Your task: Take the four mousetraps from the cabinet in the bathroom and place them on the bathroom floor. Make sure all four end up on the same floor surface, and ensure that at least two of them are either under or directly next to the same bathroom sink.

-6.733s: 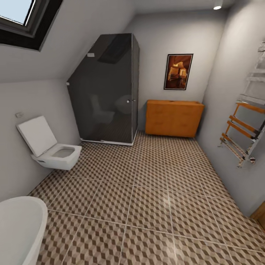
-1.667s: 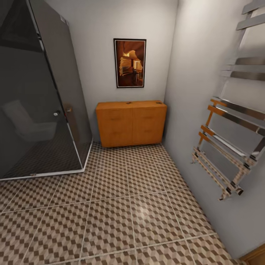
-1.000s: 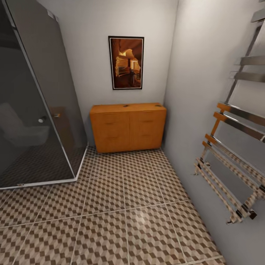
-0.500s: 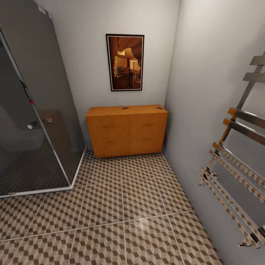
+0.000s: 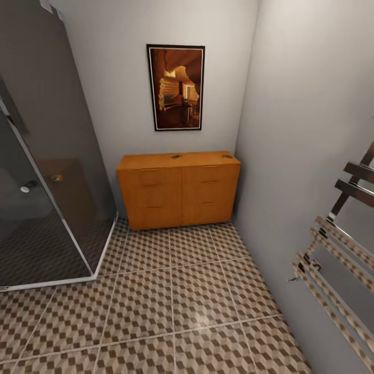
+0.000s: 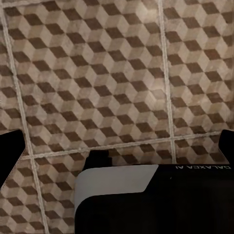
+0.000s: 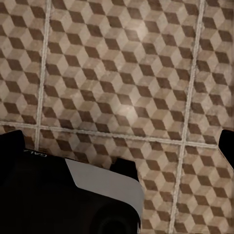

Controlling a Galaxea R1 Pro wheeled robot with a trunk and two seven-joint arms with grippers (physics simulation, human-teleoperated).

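The orange-brown cabinet (image 5: 179, 189) stands against the far wall, under a framed picture. On its flat top lie two small dark flat pieces that look like mousetraps, one near the middle (image 5: 176, 156) and one at the right end (image 5: 227, 155). The cube-patterned bathroom floor (image 5: 176, 296) stretches from me to the cabinet. In the wrist views my left gripper (image 6: 117, 148) and right gripper (image 7: 119, 146) hang open over bare tiles, with nothing between the fingers. The sink is out of view.
A dark glass shower cubicle (image 5: 47, 182) takes up the left side. A chrome towel rack (image 5: 343, 244) juts from the right wall. The framed picture (image 5: 176, 87) hangs above the cabinet. A tiled lane between cubicle and wall leads to the cabinet.
The camera has travelled forward towards the cabinet, which now looks larger and lower in the picture. The toilet and bathtub have left the view. Nothing in the room itself has moved.
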